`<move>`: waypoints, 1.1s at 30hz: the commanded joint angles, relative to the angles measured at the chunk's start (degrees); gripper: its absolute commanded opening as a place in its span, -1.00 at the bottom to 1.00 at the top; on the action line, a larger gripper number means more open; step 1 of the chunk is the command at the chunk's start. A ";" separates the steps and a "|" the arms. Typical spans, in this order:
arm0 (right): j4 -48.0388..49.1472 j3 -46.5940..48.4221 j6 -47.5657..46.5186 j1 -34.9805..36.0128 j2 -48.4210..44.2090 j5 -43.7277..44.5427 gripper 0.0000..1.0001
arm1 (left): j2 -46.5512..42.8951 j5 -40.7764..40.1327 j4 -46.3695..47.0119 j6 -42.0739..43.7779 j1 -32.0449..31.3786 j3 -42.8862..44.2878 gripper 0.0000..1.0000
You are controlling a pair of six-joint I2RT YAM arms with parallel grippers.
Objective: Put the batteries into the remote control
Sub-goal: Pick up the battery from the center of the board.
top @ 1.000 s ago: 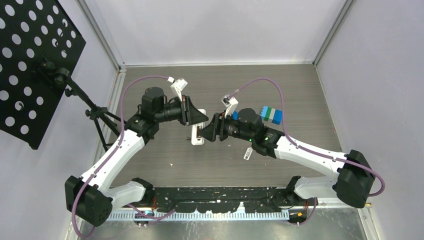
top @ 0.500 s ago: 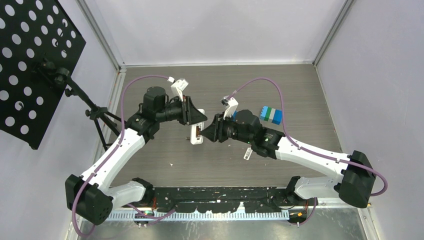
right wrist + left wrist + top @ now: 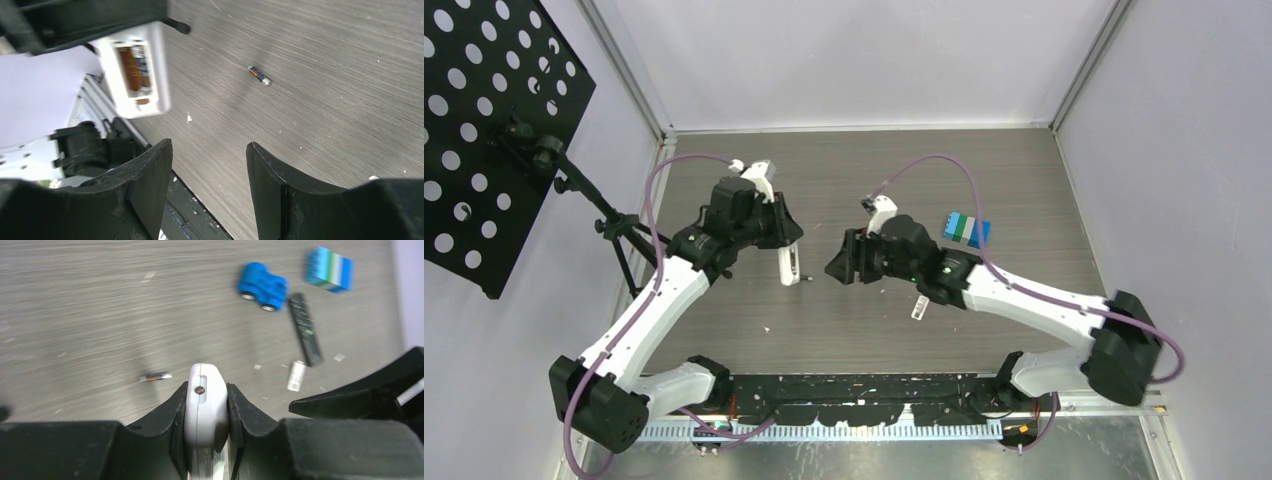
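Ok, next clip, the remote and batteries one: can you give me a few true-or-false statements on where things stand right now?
1. The left gripper is shut on the white remote. True.
2. The right gripper is holding a battery. False: it is open and empty, and one battery lies loose on the table.
3. The white remote's battery compartment is uncovered. True.
4. The blue toy car is stacked on the black remote. False: both sit on the table, with the car beside one end of the black remote.
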 commanded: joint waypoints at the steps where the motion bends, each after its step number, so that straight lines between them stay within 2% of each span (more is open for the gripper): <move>1: -6.11 8.19 0.81 0.92 12.10 3.15 0.23 | -4.49 -21.48 -6.86 -1.65 0.38 0.92 -1.00; 5: -12.76 20.70 3.02 2.64 26.29 8.50 0.24 | -9.25 -30.39 -8.54 -2.83 0.38 -0.67 -1.00; 9: -18.78 31.10 0.76 3.82 35.80 12.64 0.20 | -11.95 -31.77 -9.61 -2.03 0.38 -0.68 -1.00; 12: -21.81 36.41 -5.93 4.11 40.37 10.31 0.19 | -13.02 -30.84 -9.94 -1.67 0.38 -0.77 -1.00; 13: -23.22 38.10 -9.22 4.10 41.85 7.01 0.21 | -13.33 -31.33 -10.15 -1.41 0.38 -0.75 -1.00; 15: -27.53 41.62 -12.68 4.16 44.67 6.07 0.24 | -13.65 -33.64 -10.75 -0.82 0.46 -0.65 -1.00; 19: -33.18 47.42 -14.83 4.16 50.06 9.57 0.27 | -14.07 -35.04 -10.65 0.09 0.73 -0.25 -1.00; 25: -41.92 59.54 -16.42 4.12 59.75 9.38 0.26 | -14.91 -35.39 -9.94 0.97 0.99 -0.19 -1.00; 30: -45.53 64.16 -16.19 4.16 63.11 10.41 0.04 | -15.25 -34.98 -10.13 1.54 1.13 -0.33 -1.00; 33: -46.03 64.45 -16.01 4.08 63.40 10.54 -0.27 | -15.45 -34.50 -9.92 1.64 1.18 -0.40 -1.00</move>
